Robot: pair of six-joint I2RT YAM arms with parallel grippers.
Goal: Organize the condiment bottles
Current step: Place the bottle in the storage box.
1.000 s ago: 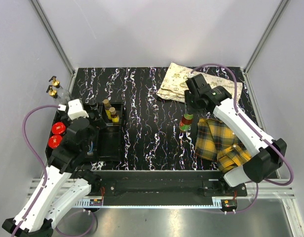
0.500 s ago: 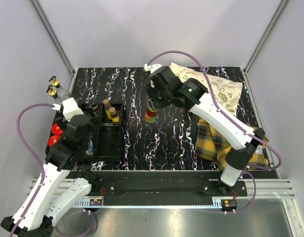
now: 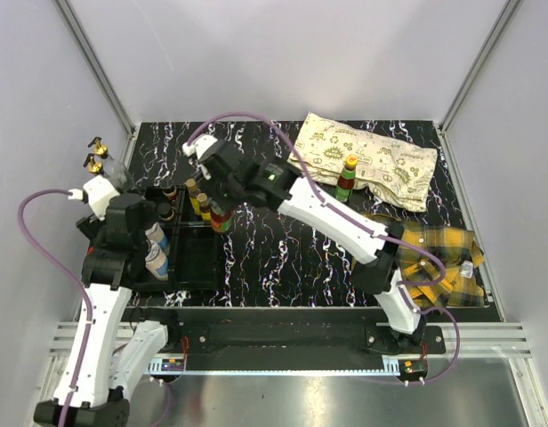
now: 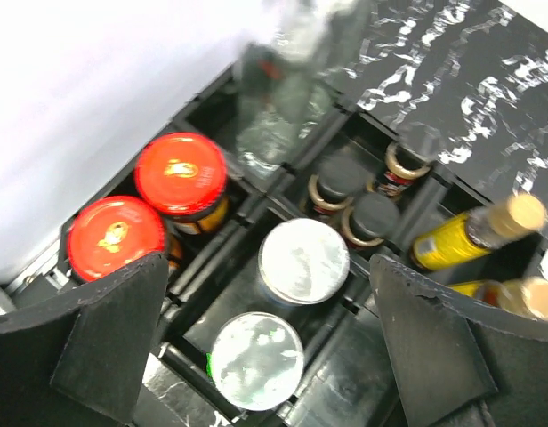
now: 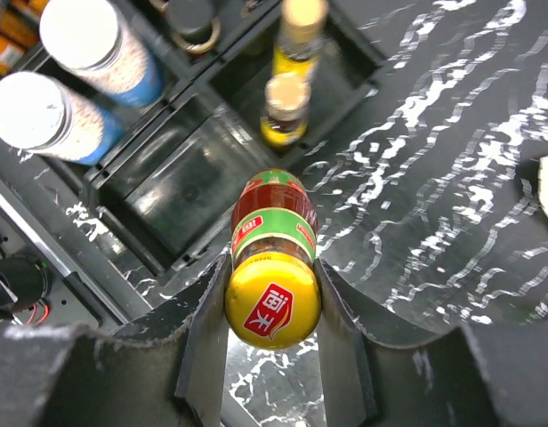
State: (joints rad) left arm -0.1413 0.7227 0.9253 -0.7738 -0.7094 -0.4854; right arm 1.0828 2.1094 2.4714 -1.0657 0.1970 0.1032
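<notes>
Jaws: right gripper [image 5: 272,298] clamped on yellow-capped sauce bottle [image 5: 272,236]; left gripper [image 4: 274,342] spread wide.
Two silver-lidded shakers [image 4: 303,261] are held in the black tray [image 5: 181,182].

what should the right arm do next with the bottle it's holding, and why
Probably ease the right gripper a little further over the black tray: it is shut on the yellow-capped bottle, which hangs about at the tray's rim, not yet squarely over a compartment.
</notes>
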